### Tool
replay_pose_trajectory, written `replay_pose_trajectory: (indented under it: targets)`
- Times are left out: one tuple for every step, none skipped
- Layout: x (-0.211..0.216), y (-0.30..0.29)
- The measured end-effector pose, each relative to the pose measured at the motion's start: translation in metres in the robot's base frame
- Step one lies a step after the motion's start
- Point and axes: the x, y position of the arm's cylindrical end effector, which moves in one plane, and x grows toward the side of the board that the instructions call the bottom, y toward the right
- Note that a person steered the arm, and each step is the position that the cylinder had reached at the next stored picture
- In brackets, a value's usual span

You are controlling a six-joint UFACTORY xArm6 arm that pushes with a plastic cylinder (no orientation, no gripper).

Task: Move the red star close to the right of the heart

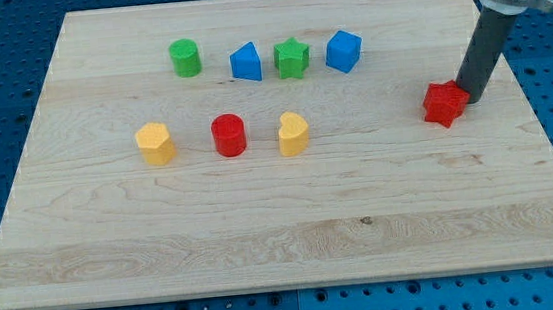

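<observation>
The red star (445, 103) lies on the wooden board at the view's right. My tip (471, 99) is at the star's right side, touching it or almost so. The dark rod slants up from there to the view's top right corner. The yellow heart (294, 133) lies near the board's middle, well to the left of the star, with open board between them.
A red cylinder (228, 135) and a yellow block (155, 143) lie in a row left of the heart. Above them lie a green cylinder (185, 58), a blue block (244, 62), a green star (291, 58) and a blue cube (343, 51).
</observation>
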Motion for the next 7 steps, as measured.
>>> replay_pose_trajectory:
  targets:
    - [0.016,-0.001]
    - [0.026,-0.002]
    - [0.026,-0.011]
    - [0.025,-0.028]
    - [0.018,-0.043]
    - [0.0,-0.059]
    - [-0.004,-0.067]
